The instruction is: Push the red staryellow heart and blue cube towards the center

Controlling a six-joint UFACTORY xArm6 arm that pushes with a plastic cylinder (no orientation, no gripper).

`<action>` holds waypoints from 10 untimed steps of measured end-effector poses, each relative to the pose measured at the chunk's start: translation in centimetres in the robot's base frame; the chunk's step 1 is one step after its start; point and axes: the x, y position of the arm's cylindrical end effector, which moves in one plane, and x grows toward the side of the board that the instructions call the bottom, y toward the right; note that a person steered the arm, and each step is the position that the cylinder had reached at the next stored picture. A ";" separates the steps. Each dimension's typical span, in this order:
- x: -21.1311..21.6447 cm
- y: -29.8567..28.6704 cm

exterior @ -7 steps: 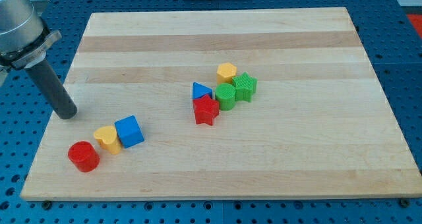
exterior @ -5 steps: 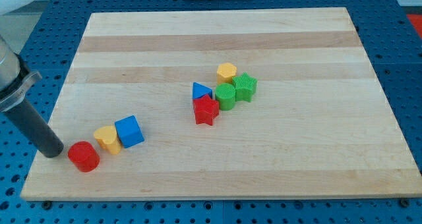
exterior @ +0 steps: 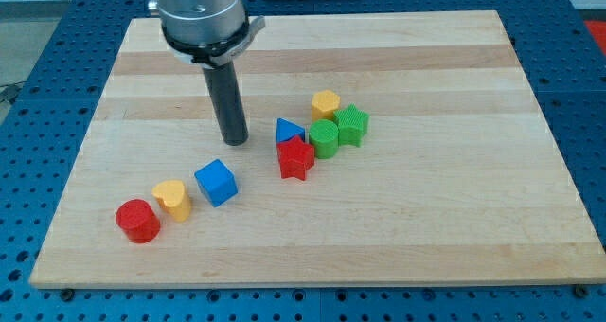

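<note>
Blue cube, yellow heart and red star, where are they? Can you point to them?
blue cube (exterior: 216, 182), camera view, on its top face.
yellow heart (exterior: 172, 198), camera view, on its top face.
red star (exterior: 296, 157), camera view, at the star's middle.

tip: bare board toward blue cube
right side: blue triangle and red star block the way

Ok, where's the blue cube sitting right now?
The blue cube lies left of the board's centre, just right of the yellow heart, below my tip and apart from it.
</note>
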 end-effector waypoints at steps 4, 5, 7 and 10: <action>8.1 -18.4; 11.7 -16.8; 12.6 -13.8; 5.1 -1.3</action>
